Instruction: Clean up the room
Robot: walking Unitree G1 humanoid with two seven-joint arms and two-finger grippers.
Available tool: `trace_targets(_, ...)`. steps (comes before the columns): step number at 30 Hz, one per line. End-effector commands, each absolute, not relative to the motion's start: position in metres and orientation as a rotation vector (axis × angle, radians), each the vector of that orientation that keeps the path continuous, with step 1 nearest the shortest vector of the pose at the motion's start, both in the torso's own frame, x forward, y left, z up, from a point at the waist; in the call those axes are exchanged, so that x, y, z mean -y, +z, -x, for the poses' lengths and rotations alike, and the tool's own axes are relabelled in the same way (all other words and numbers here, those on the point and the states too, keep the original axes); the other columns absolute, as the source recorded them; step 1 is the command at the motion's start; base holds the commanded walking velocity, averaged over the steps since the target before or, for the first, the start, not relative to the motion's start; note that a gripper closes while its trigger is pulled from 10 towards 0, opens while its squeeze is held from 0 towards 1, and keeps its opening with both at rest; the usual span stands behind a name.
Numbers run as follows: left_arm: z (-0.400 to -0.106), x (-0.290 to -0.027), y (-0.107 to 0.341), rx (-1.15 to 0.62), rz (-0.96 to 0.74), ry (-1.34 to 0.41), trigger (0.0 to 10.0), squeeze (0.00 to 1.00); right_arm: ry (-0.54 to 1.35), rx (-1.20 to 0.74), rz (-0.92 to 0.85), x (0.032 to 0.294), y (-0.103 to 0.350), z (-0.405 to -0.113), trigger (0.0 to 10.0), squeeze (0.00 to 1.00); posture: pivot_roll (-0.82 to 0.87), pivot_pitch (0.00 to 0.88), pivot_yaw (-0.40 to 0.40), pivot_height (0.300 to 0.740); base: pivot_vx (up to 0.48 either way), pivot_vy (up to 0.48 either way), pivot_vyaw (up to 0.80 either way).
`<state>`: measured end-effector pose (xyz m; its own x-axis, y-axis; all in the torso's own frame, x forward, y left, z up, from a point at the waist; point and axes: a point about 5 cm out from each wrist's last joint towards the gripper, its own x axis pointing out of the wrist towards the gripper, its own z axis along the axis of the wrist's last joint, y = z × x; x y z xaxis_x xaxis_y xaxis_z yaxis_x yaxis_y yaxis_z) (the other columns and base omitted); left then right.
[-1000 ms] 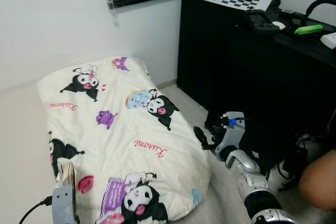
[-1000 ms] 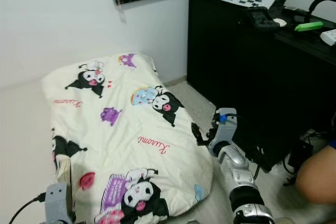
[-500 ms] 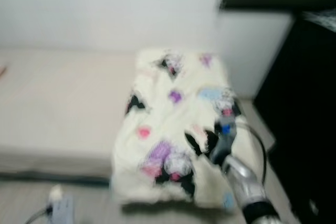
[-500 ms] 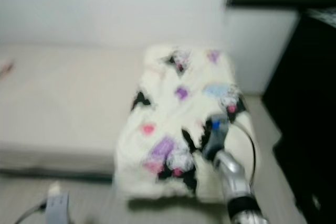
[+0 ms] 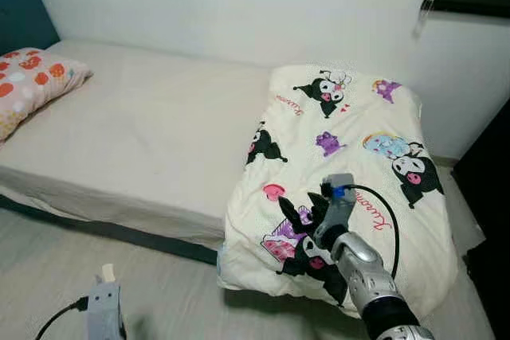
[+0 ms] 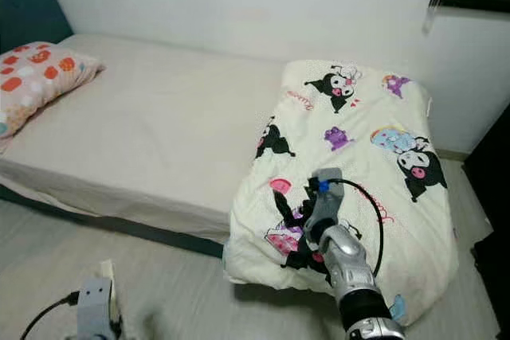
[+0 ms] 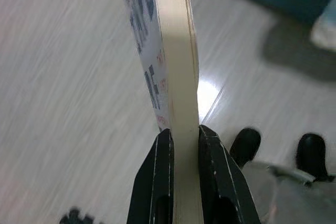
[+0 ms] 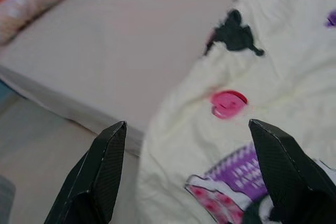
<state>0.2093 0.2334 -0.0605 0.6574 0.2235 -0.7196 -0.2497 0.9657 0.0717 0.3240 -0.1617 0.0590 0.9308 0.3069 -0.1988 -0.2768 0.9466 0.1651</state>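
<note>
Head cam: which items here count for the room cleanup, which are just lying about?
In play:
book, clamped in left gripper
cartoon-print quilt, heaped at the bed's end
right gripper, open over the quilt

Lying about:
pillow
bed

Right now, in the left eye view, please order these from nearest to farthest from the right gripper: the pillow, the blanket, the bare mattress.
1. The blanket, directly under the right gripper, at the bed's right end.
2. The bare mattress, to its left.
3. The pillow, at the far left end of the bed.

A low bed (image 5: 143, 141) stands against a white wall (image 5: 239, 5) on pale wood floor (image 5: 48, 268).
</note>
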Motion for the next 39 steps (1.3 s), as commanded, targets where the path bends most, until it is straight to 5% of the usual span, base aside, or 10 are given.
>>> trace_targets(1,-0.227,-0.221,-0.051,-0.733,0.009,0.192,10.0,0.0,0.269,-0.251,-0.135,0.167,0.05,-0.319,10.0,0.0,-0.18,0.083,-0.02,0.74,0.0,0.0,0.0)
trace_targets(14,-0.31,-0.208,0.027,-0.313,0.226,0.007,10.0,0.0,0.357,-0.13,-0.249,0.16,0.073,-0.326,10.0,0.0,-0.17,0.095,-0.024,0.74,0.0,0.0,0.61)
trace_targets(15,-0.337,-0.209,0.062,-0.192,0.26,-0.018,10.0,0.0,0.382,-0.076,-0.301,0.156,0.083,-0.329,10.0,0.0,-0.17,0.091,-0.012,0.74,0.0,0.0,0.78)
trace_targets(19,-0.356,-0.199,0.095,-0.071,0.287,-0.077,10.0,0.0,0.367,-0.012,-0.377,0.157,0.095,-0.334,10.0,0.0,-0.17,0.094,-0.008,0.74,0.0,0.0,0.78)
trace_targets(24,-0.366,-0.186,0.118,0.048,0.382,-0.143,10.0,0.0,0.383,0.05,-0.465,0.157,0.108,-0.336,10.0,0.0,-0.18,0.094,-0.005,0.74,0.0,0.0,0.78)
trace_targets(30,-0.377,-0.184,0.16,0.273,0.718,-0.162,10.0,0.0,0.481,0.172,-0.672,0.148,0.137,-0.337,10.0,0.0,-0.18,0.096,-0.012,0.74,0.0,0.0,0.77)
trace_targets(39,-0.377,-0.177,0.193,0.445,0.895,-0.259,10.0,0.0,0.584,0.257,-0.946,0.138,0.16,-0.334,10.0,0.0,-0.18,0.103,-0.013,0.74,0.0,0.0,0.37)
